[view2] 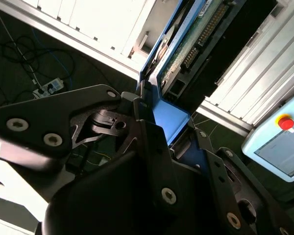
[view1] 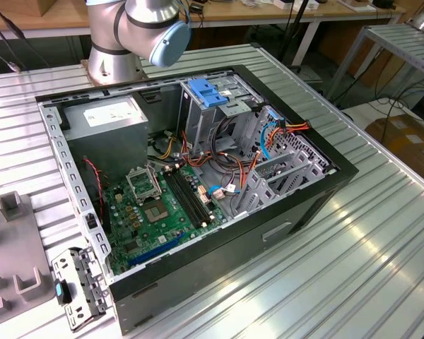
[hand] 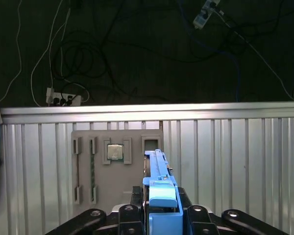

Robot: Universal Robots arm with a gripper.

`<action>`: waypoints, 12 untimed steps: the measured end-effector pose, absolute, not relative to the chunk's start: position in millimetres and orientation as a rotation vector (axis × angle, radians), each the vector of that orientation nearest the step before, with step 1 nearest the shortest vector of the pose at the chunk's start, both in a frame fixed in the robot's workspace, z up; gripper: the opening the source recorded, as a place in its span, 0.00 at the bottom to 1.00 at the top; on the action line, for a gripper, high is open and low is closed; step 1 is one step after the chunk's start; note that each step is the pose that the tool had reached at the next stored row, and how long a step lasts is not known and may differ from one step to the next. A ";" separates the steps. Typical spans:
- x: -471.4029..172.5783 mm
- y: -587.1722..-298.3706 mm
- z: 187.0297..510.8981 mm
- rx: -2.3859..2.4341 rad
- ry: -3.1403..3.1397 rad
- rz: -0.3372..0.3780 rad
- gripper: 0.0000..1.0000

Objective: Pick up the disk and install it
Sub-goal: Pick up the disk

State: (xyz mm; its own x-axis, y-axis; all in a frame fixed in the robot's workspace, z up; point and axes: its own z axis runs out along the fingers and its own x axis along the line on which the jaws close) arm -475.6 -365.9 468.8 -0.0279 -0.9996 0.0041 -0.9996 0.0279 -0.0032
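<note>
In both wrist views my gripper is shut on the disk, held on edge between the black fingers. The disk is a flat drive with bright blue carrier rails. Its green circuit-board side and a blue end tab face the second wrist view. It hangs in the air above the ribbed metal table, over a grey fixture plate. The open computer case lies on the table in the exterior view, with its metal drive cage at the far side.
The arm's base and elbow stand behind the case. A light-blue latch plate tops the cage, beside orange and blue cables. The green motherboard covers part of the case floor. A pendant with a red button is nearby. Cables lie on the dark floor.
</note>
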 end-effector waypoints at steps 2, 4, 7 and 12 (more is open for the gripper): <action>-475.6 -365.9 470.7 2.190 -2.252 0.008 0.37; -475.6 -365.9 472.3 2.190 -2.252 0.008 0.37; -475.6 -365.9 476.7 2.190 -2.252 0.008 0.37; -475.6 -365.9 483.0 2.189 -2.251 0.007 0.37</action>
